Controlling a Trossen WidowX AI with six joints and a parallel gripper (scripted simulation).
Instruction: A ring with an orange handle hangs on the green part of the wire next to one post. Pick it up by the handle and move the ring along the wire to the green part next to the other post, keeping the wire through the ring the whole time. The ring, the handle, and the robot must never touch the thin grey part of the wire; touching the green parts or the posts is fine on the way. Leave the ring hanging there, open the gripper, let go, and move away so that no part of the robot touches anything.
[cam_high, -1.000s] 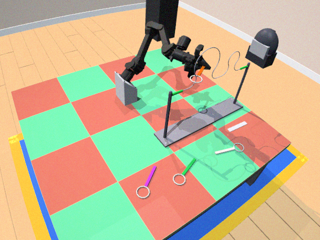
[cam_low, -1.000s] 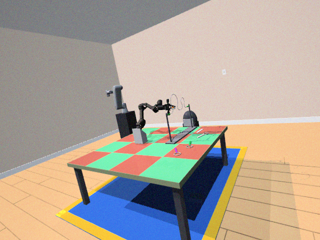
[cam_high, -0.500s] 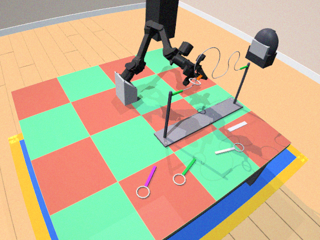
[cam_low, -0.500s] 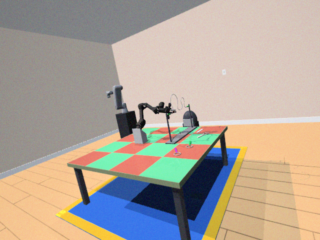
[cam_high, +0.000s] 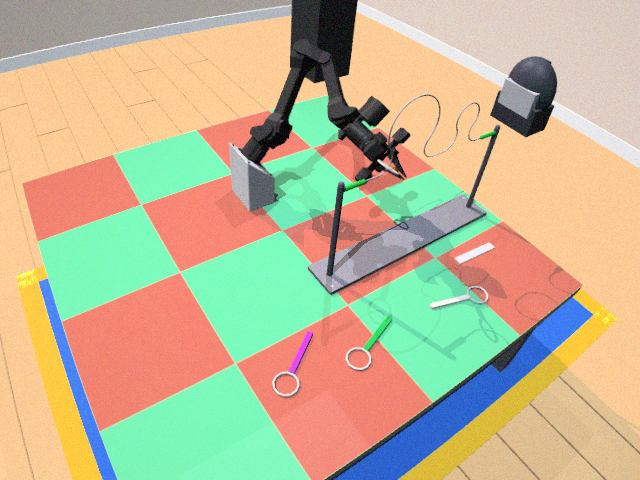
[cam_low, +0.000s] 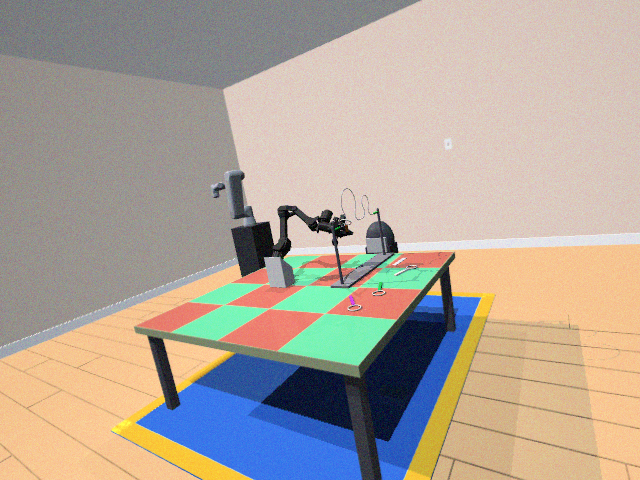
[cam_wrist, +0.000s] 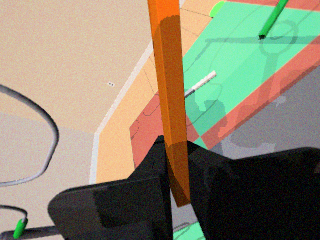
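From the top, the gripper (cam_high: 400, 171) (cam_low: 349, 233) (cam_wrist: 166, 139) is off the table (cam_high: 124, 351) (cam_low: 268, 330), near the near post (cam_high: 336, 232) (cam_low: 338, 258), clamped on the orange handle (cam_high: 393, 167) (cam_low: 346, 227) (cam_wrist: 172, 75). The ring (cam_high: 385, 166) shows nearly edge-on beside the fingers, close to the near post's green part (cam_high: 355, 184) (cam_low: 338, 228); whether the wire (cam_high: 439, 116) (cam_wrist: 56, 132) runs through it or touches it, I cannot tell. The far post (cam_high: 483, 167) (cam_low: 381, 232) carries the other green part (cam_high: 487, 135) (cam_low: 376, 212). Purple (cam_high: 301, 352) (cam_low: 352, 300), green (cam_high: 378, 333) (cam_low: 380, 285) (cam_wrist: 274, 19) and white (cam_high: 449, 301) (cam_low: 405, 270) handles with rings lie on the table, plus a white bar (cam_high: 474, 253) (cam_low: 399, 261). In the exterior view, the gripper and orange handle are seen small, behind the near post's top. In the wrist view, the handle runs between the two fingers, its lower end poking past them; the wire curves at the left, apart from the handle.
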